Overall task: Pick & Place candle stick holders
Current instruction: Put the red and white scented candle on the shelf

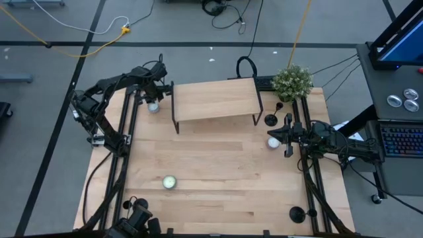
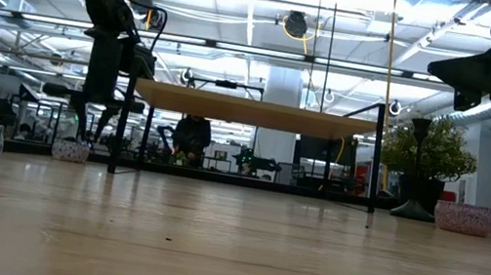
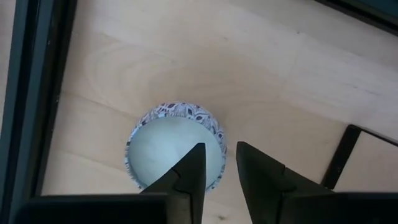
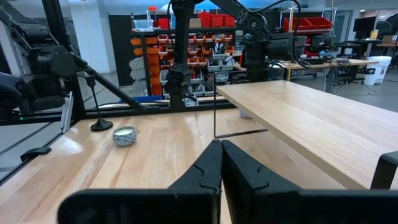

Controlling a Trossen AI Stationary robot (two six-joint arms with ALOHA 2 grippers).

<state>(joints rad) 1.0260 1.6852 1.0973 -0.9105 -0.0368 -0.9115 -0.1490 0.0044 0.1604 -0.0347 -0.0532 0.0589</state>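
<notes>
Our left gripper hangs over a patterned candle cup by the wooden shelf, fingers narrow astride its rim (nothing gripped). A candle stick holder waits beside the shelf; our right gripper rests shut.

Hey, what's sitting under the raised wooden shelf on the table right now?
From the low view, the space beneath the raised wooden shelf shows only bare table between its thin black legs. From above, the shelf top hides that patch, so anything small and flat there cannot be ruled out.
</notes>
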